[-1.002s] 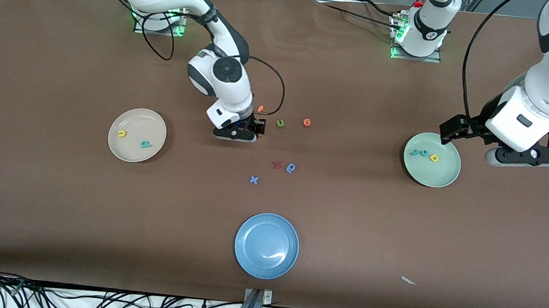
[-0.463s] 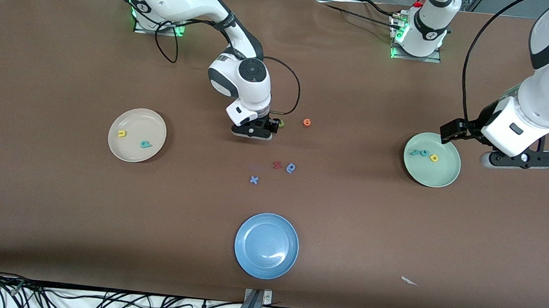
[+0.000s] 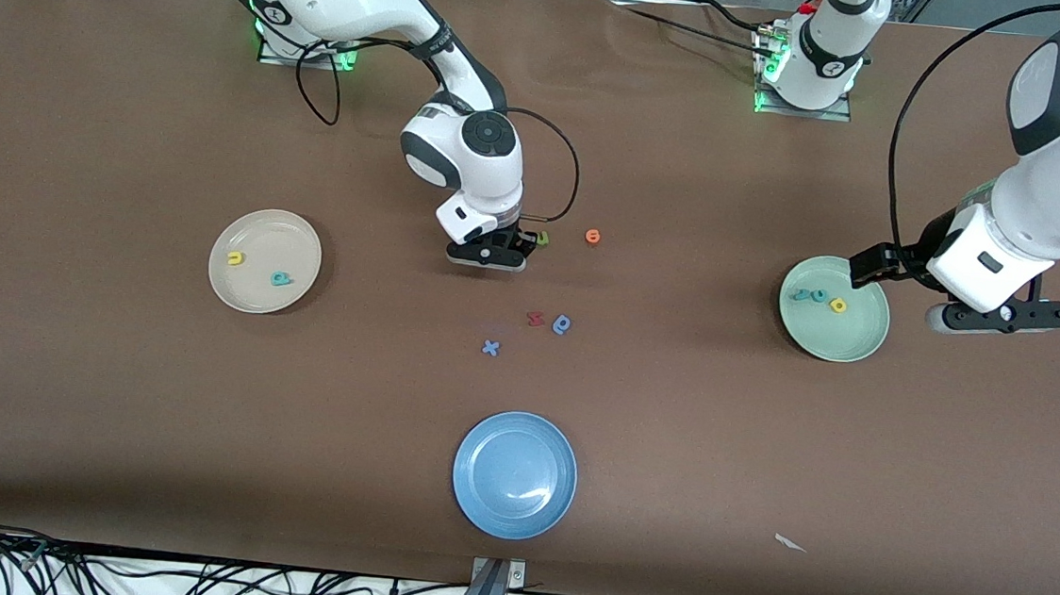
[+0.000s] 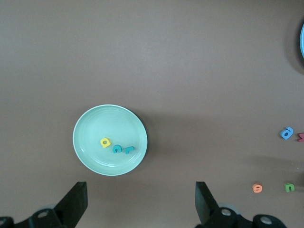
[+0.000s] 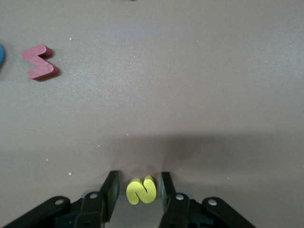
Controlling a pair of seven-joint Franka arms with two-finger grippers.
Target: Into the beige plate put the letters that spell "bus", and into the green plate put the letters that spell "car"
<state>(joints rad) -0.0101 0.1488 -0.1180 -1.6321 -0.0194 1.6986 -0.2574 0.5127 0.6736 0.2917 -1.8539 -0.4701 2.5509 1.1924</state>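
Observation:
My right gripper is down at the table near the middle. In the right wrist view its open jaws stand close on either side of the yellow "s", with a thin gap on each side. The beige plate holds the yellow "u" and the teal "b". The green plate holds the teal "c", the teal "r" and the yellow "a". My left gripper hangs open and empty beside the green plate.
An olive-green "u" lies right beside my right gripper, with an orange letter a little past it. A red letter, a blue "q" and a blue "x" lie nearer the camera. A blue plate sits near the front edge.
My right gripper slid toward the left arm's end, settled over the yellow "s" and narrowed its jaws around it. My left arm drifted slightly beside the green plate.

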